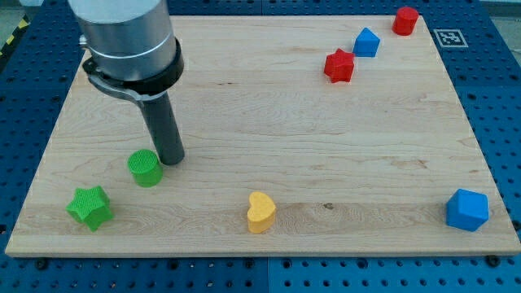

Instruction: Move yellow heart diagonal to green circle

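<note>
Resting on the pale wooden board (269,122), my tip (171,160), a bare rod holding nothing, sits just beside the green circular cylinder block (146,168), while the yellow heart-shaped block (260,212) lies apart toward the view's bottom.

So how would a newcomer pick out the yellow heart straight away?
Start at the wooden board's bottom edge, near its middle. The yellow heart sits there alone, to the view's right of the green circle and green star. It is the only yellow block in view.
</note>
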{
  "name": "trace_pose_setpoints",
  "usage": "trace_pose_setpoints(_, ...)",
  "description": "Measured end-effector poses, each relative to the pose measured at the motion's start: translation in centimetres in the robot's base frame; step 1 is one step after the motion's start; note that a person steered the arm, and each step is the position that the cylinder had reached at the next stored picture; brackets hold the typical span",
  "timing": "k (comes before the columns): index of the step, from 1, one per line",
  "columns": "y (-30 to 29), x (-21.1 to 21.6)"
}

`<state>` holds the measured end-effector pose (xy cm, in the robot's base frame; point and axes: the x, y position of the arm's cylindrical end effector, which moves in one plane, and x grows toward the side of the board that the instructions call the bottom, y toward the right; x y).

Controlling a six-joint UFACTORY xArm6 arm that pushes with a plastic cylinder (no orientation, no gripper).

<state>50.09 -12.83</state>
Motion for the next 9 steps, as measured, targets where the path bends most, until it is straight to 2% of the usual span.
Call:
trace_pose_setpoints(3,-1.7,0.6)
trace_pose_setpoints(4,1.2,2.8)
trace_pose_setpoints(6,7.2,10.9)
trace_pose_setpoints(9,16.3,11.5)
